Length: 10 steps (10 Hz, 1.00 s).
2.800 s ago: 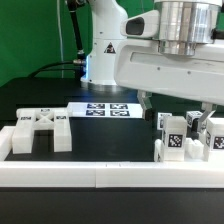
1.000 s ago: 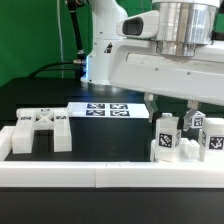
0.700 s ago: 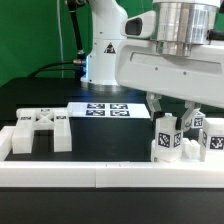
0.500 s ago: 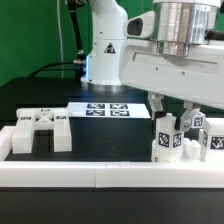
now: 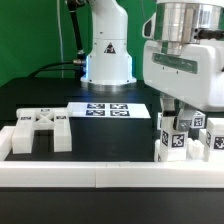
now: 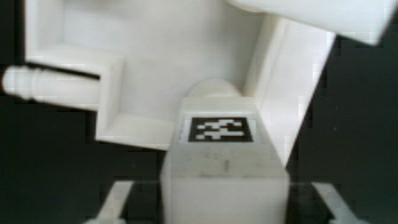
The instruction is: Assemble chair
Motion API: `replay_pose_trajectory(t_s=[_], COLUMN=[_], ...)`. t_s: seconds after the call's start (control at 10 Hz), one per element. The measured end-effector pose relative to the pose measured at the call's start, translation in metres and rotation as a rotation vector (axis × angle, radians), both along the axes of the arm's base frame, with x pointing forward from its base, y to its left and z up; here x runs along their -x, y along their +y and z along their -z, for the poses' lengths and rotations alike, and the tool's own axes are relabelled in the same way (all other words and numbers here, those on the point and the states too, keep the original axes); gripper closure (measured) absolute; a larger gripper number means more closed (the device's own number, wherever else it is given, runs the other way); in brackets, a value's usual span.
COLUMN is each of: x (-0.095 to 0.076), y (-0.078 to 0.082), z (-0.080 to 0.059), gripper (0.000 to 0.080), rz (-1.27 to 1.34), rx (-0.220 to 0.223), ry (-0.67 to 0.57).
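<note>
So we're looking at the gripper (image 5: 181,112) down in the lower right of the exterior view, sitting right over a little cluster of white chair parts. Its jaws are roughly half open and closed around an upright post (image 5: 176,138) with a black-and-white tag on its face. From the wrist view we get the same post (image 6: 219,165) filling the gap between the jaws, tag facing the camera, and as far as we can make out both jaws press on its sides, so we'd call that a grip. The post is still standing on what's beneath it, not hanging in the air.

Just to the right of the post are more tagged blocks (image 5: 213,140), packed close to it. Over at the lower left lies a chunky cross-shaped piece (image 5: 40,130), well apart from the hand and a little back from the long white rail (image 5: 90,172) that runs across the bottom of the frame. Mid-frame behind it all lies the marker board (image 5: 108,109), flat on the table
</note>
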<state>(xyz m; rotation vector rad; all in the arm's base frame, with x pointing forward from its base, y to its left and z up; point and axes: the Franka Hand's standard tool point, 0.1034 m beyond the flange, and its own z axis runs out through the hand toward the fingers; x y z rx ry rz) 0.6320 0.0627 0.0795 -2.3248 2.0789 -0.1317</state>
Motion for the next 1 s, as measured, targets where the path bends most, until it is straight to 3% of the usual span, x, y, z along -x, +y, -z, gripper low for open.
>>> replay_pose_trajectory(t_s=[0.5, 0.7, 0.8, 0.9, 1.0], x=[-0.0004, -0.0003, -0.0001, 0.0001, 0.0003], y=[0.0007, 0.0007, 0.0011, 0.0006, 0.0007], z=[-0.0001, 0.0000, 0.0001, -0.0006, -0.0008], gripper=[0.0508, 0.0508, 0.0314, 0.0205, 0.0205], rz=[0.300, 0.252, 0.248, 0.198, 0.090], rx=[-0.041, -0.038, -0.038, -0.036, -0.027], ry=[-0.014, -0.012, -0.010, -0.001, 0.008])
